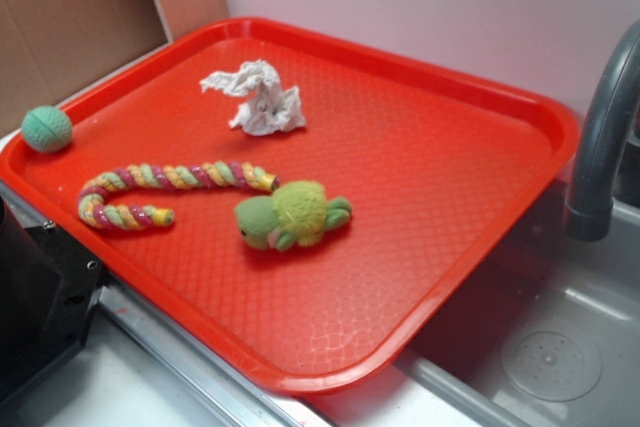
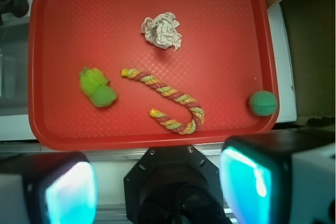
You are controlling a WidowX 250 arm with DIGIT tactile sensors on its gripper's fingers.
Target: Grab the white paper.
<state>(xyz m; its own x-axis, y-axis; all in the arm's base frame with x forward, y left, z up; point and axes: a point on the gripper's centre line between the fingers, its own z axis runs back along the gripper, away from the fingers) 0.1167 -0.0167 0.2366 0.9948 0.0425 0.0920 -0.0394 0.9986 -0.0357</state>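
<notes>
Four loose things lie on the red tray, and the one I want, the white paper, sits toward the far side in the exterior view, well apart from the rest. It reads to me as a crumpled wad of thin tissue: very light, soft, ready to collapse under the pads, and not slippery, though a pointed twist on its left could tear or slip free if pinched alone. I would take it across the bulky middle, pressing down a little so the folds bunch between the fingers.

From the wrist view my gripper hangs high above the near edge of the tray, its two pads spread wide with nothing between them and touching nothing. The green plush toy, striped rope and green ball lie nearer me.
</notes>
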